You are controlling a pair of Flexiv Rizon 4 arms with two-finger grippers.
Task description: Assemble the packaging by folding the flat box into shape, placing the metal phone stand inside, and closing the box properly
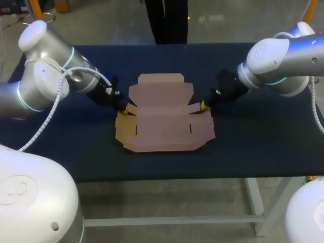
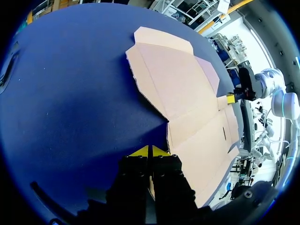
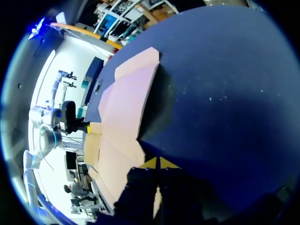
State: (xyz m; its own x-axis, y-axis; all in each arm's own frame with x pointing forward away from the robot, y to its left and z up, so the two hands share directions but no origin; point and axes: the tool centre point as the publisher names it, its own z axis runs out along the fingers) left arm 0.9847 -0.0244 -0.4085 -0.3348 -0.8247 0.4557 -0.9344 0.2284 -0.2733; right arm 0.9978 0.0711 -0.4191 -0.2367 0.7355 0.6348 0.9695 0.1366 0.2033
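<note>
Two pairs of fingers, both clenched: left fingers (image 2: pixel 141 152) pinch left side flap (image 1: pixel 131 109), right fingers (image 3: pixel 149 164) pinch right side flap (image 1: pixel 195 108).
Flat box (image 1: pixel 162 121) lies unfolded at middle of counter (image 1: pixel 253 147).
Step, by my read: folding, barely begun.
Next: raise both flaps upright together, evenly, without tearing.
Wrist views show tan sliver between tips; head view hides that, but gives whole outline and slots.
Metal phone stand in both wrist views.
</note>
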